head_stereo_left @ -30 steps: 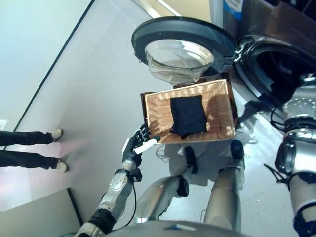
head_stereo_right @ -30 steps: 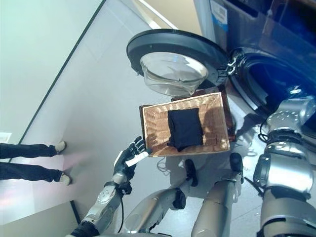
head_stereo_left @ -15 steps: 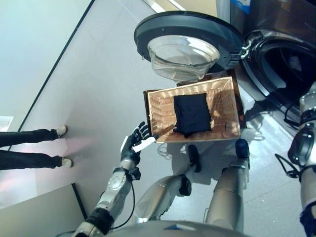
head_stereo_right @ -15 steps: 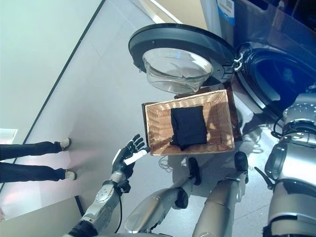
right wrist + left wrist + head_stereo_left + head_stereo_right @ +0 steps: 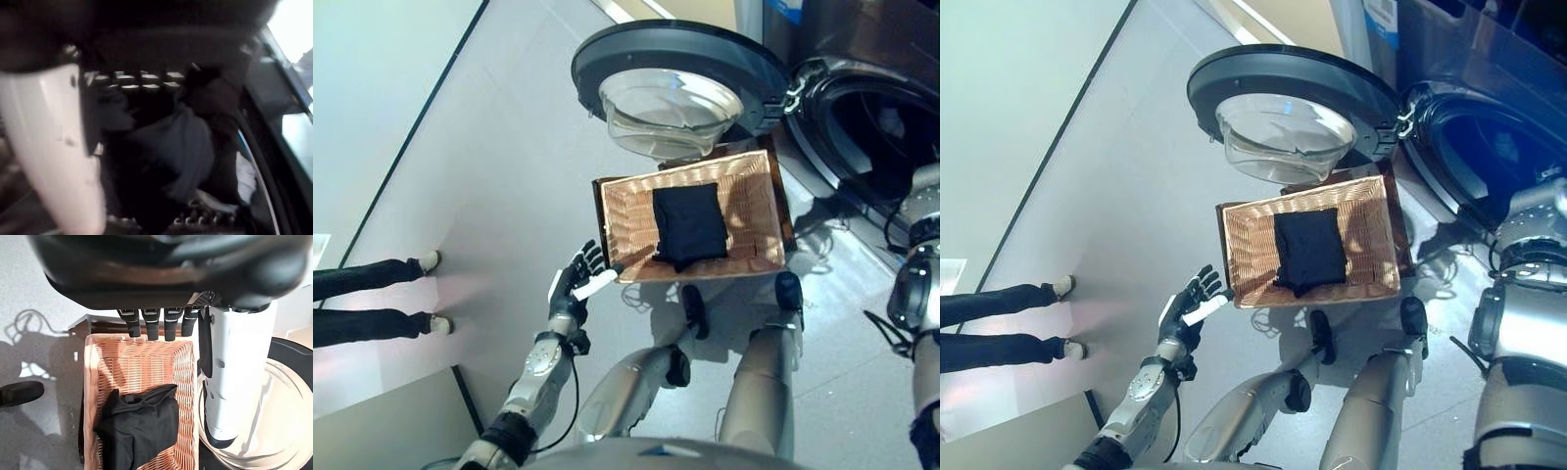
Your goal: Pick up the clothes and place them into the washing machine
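Note:
A folded black garment (image 5: 688,225) lies in the wicker basket (image 5: 617,225) on the floor before the washing machine. The machine's round door (image 5: 675,44) is swung open and the dark drum opening (image 5: 881,127) shows at the right. My left hand (image 5: 576,286) hovers open beside the basket's near left corner, apart from the garment (image 5: 139,431). My right arm (image 5: 915,294) runs along the right edge toward the drum, its hand unseen from the head. In the right wrist view my right hand (image 5: 54,147) is open, with dark cloth (image 5: 171,147) lying in the drum past its fingers.
A person's legs and shoes (image 5: 372,294) stand on the floor at the left. The door's glass bowl (image 5: 671,103) overhangs the basket's far edge. A dark line (image 5: 411,147) runs diagonally across the pale floor.
The whole picture has shifted slightly, so the camera moved. My left hand stays open by the basket corner and the garment has not moved.

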Motion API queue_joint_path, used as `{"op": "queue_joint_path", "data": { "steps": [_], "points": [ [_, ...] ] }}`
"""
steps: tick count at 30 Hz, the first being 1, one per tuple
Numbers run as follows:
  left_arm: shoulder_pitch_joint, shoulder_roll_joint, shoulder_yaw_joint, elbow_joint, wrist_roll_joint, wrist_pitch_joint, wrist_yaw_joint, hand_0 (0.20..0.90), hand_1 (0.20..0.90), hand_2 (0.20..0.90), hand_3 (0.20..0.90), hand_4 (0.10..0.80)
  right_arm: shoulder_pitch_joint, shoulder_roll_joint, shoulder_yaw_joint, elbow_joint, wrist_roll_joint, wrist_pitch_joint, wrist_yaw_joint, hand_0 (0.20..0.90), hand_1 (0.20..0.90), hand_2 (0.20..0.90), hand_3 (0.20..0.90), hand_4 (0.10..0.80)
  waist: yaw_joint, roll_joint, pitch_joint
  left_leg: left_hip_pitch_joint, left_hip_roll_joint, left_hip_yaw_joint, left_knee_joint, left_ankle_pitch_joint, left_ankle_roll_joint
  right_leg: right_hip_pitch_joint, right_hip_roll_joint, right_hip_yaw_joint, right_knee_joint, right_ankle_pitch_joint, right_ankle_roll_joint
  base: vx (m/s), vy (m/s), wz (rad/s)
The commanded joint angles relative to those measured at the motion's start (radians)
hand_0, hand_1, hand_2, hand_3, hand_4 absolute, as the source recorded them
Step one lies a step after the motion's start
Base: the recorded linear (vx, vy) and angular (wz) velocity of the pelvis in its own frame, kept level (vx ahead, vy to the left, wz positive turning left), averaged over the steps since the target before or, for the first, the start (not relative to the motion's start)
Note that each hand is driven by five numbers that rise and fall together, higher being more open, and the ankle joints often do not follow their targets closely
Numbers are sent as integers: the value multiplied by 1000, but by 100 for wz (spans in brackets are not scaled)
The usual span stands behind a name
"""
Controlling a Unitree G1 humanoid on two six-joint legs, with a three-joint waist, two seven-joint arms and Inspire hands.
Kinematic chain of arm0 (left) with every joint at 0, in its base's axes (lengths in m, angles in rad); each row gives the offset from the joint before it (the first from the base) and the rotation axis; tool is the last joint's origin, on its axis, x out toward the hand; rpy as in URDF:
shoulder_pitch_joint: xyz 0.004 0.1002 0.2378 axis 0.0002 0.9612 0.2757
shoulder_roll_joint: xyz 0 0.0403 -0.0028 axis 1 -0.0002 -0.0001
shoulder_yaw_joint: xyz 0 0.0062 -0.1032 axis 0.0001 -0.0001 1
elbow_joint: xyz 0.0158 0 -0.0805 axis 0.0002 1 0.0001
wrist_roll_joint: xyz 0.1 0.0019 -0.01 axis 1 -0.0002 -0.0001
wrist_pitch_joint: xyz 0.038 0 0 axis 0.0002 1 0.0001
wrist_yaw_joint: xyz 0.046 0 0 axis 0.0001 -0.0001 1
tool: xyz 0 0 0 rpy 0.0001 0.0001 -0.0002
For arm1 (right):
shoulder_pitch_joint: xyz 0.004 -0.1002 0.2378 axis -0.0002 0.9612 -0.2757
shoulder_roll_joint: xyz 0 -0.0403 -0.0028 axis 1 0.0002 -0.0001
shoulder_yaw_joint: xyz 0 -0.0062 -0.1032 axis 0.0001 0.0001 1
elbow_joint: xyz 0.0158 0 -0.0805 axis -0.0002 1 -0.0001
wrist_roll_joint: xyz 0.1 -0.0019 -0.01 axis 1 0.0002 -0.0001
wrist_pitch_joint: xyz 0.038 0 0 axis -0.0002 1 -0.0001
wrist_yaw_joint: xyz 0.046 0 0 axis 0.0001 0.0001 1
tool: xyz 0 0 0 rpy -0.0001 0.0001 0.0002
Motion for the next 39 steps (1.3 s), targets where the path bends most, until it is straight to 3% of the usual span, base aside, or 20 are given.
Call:
{"op": "queue_joint_path", "data": {
  "steps": [1, 5, 12, 22, 26, 29, 39],
  "points": [
    [36, 75, 58, -76, 26, -93, 38, 900, 900, 900, 900, 800, -91, -178, 196, -142, -335, -13, -115, 900, 900, 900, 900, 800, 9, -10, -96, -85, 35, -9, 126, -57, -140, -6, 69, -31, 22, -23, -85, 0, 0, 0],
    [18, 61, 65, -66, 40, -101, 58, 900, 900, 900, 900, 800, -81, -178, 235, -151, -550, 81, -236, 900, 900, 900, 900, 800, 12, -9, -100, -91, 34, -9, 121, -52, -139, -11, 70, -30, 15, -19, -84, 0, 0, 0],
    [-12, 25, 54, -39, 36, -105, 90, 900, 900, 900, 900, 800, -3, -99, 172, -140, -631, 156, -337, 900, 900, 900, 900, 800, 13, -5, -98, -86, 34, -11, 116, -53, -135, -3, 71, -31, 11, -18, -84, 0, 0, 0],
    [-32, 7, 50, -23, 32, -98, 116, 900, 900, 900, 900, 800, 147, 98, 39, -179, -569, 113, -409, 900, 900, 900, 900, 800, 8, -2, -84, -78, 35, -8, 124, -59, -129, 15, 69, -32, 1, -18, -83, 0, 0, 0],
    [-25, 9, 66, -25, 35, -102, 135, 900, 900, 900, 900, 800, 239, 248, 17, -300, -590, 70, -436, 900, 900, 900, 900, 800, 6, 3, -76, -71, 32, -3, 121, -62, -124, 19, 72, -24, -3, -15, -83, 2, 17, -2],
    [-22, 10, 71, -25, 39, -104, 138, 900, 900, 900, 900, 800, 280, 290, -1, -343, -601, 62, -445, 900, 900, 900, 900, 800, 1, 1, -71, -68, 31, -2, 121, -63, -122, 20, 73, -22, -2, -14, -83, 0, 0, 0],
    [-25, 7, 78, -11, 61, -124, 154, 900, 900, 900, 900, 800, 403, 432, 55, -444, -673, 30, -395, 900, 900, 900, 900, 800, -4, -20, -65, -56, 34, -1, 125, -65, -120, 41, 71, -28, -8, -12, -83, 0, 3, 0]
  ]
}}
